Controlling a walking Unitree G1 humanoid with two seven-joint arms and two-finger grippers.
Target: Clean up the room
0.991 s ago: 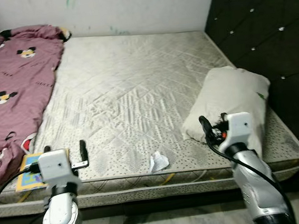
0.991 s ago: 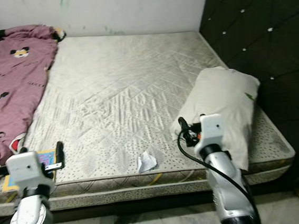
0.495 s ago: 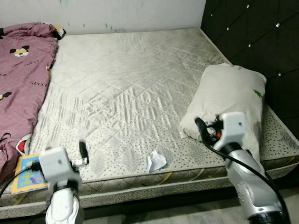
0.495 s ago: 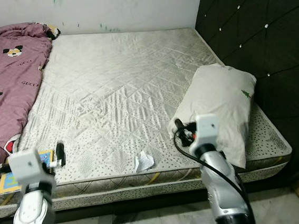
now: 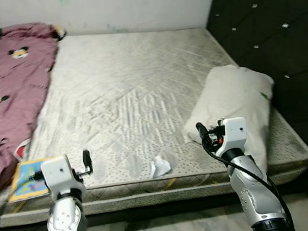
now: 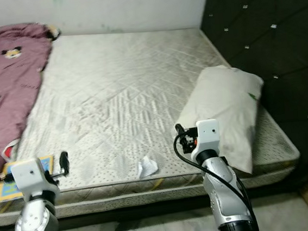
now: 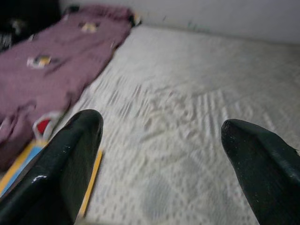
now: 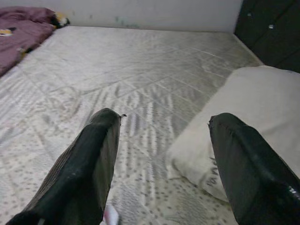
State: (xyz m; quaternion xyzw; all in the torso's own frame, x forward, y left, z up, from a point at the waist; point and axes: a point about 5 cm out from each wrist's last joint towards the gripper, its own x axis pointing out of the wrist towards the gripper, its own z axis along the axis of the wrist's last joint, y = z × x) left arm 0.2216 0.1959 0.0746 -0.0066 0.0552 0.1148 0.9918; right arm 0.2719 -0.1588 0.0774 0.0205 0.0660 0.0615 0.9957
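The right gripper [image 8: 161, 154] was held wide open and empty above the mattress [image 5: 140, 84] front edge, beside the pillow [image 5: 240, 99] at the front right corner. The left gripper [image 7: 161, 154], also spread wide with nothing held, was raised near the front left corner, by a colourful book [image 5: 29, 176] and the purple blanket [image 5: 10, 91]. A crumpled paper scrap [image 5: 160, 166] lay at the front edge between them. It was judged best taken by lowering open fingers straight over it, then closing gently.

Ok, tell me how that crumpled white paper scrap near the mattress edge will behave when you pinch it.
The crumpled paper scrap looks thin and creased, so it is probably very light and floppy. It may crush flatter between the fingers. Lying loose on the mattress, it could slide away if nudged.
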